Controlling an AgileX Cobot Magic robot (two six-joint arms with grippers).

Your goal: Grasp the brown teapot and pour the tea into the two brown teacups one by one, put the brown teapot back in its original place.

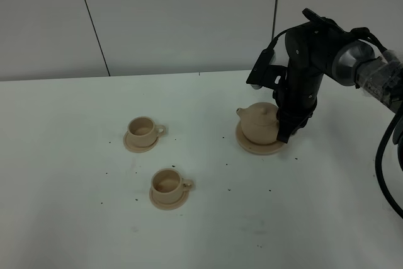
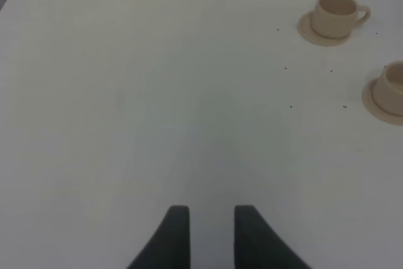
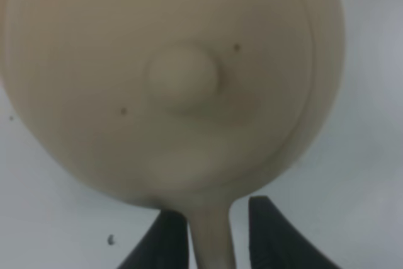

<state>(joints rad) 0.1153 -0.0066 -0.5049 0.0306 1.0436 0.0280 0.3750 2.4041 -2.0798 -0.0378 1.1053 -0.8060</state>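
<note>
Tan teapot (image 1: 259, 123) rests on its wide saucer (image 1: 252, 148), at three o'clock from the far cup (image 1: 142, 128), so the right gripper (image 3: 217, 209) merely straddles the handle (image 3: 211, 244), jaws parted, not pinching, while the left gripper (image 2: 211, 209) hangs open and empty.

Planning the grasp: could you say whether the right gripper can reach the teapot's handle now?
Likely yes: the right gripper straddles the handle of the brown teapot, jaws apart, nothing else between.

The right gripper (image 3: 217, 209) points down, jaws seemingly slightly apart; the left gripper (image 2: 211, 209) parted.
</note>
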